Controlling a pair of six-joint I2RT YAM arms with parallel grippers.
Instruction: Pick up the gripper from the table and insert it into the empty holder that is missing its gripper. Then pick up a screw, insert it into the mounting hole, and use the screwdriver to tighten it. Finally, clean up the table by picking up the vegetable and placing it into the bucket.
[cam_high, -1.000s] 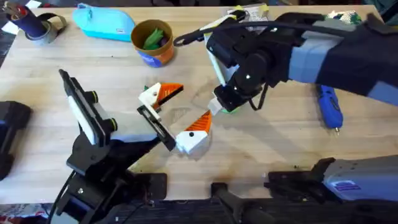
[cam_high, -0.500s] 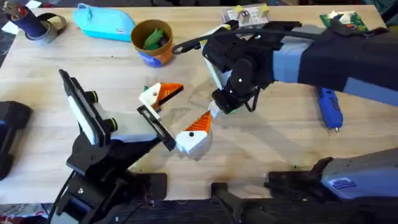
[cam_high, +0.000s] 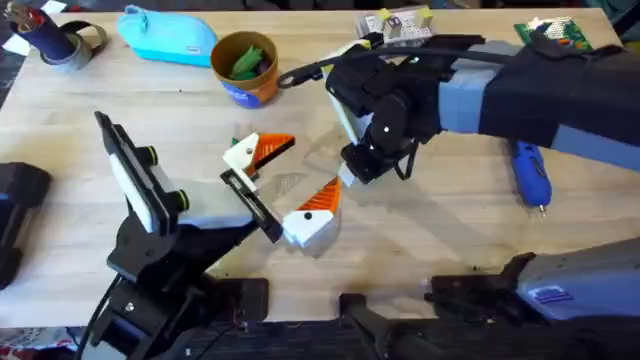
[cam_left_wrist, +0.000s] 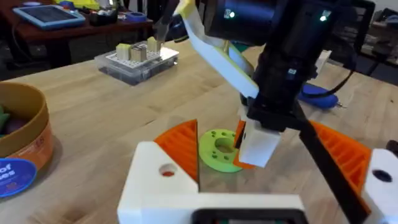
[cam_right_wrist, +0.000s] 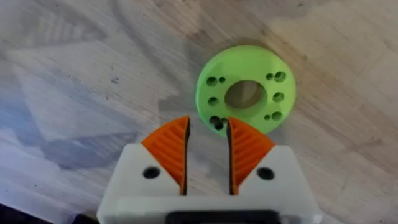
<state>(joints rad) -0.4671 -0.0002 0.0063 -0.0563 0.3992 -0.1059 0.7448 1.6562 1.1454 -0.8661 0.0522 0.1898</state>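
Now the right gripper (cam_right_wrist: 208, 144) hovers low over the table (cam_high: 450, 230), fingers nearly together with a slim gap, tips at the rim of a green disc (cam_right_wrist: 246, 88); the left arm's ribbed gripper (cam_high: 258, 151) is open nearby, the bucket (cam_high: 245, 68) behind

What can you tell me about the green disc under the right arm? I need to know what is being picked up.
The green disc is a flat, bright green ring, plastic by its look, with a round centre hole and small holes in clusters around it. It lies flat on the wooden table, just off the tips of the right gripper, whose jaws stand slightly apart at its rim without gripping it.
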